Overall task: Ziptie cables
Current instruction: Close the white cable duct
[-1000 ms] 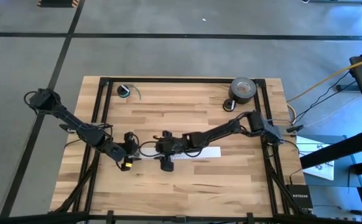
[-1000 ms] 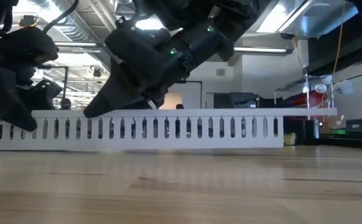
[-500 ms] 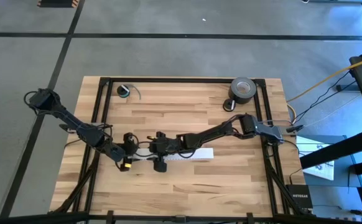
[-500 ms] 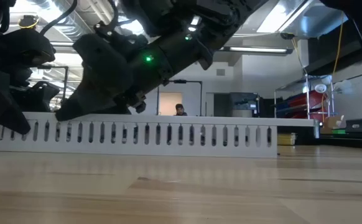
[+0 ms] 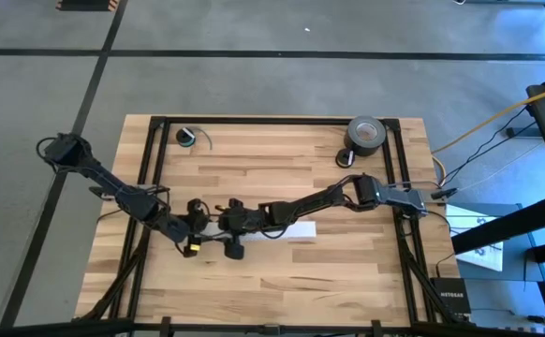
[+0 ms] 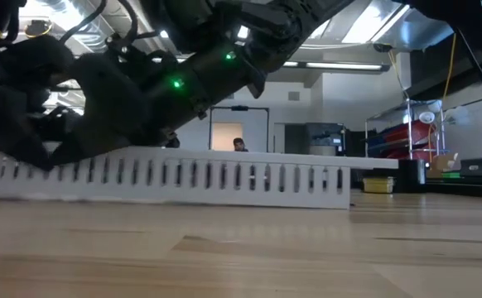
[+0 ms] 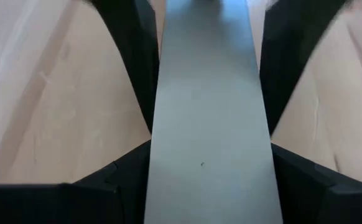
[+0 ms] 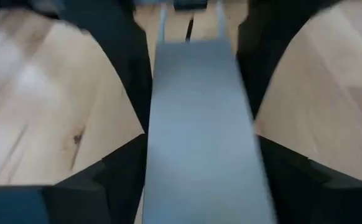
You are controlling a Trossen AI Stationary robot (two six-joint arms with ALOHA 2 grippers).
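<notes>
Cables discernible; your left gripper (image 5: pixel 198 234) and right gripper (image 5: pixel 228 225) each straddle 1 white slotted strip (image 5: pixel 296 230), fingers alongside it.

Pale wood table (image 5: pixel 282 281) (matt, planked)

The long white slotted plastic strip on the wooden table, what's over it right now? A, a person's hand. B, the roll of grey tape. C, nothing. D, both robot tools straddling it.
D: each wrist view shows that arm's dark fingers flanking the long white slotted plastic strip.
</notes>
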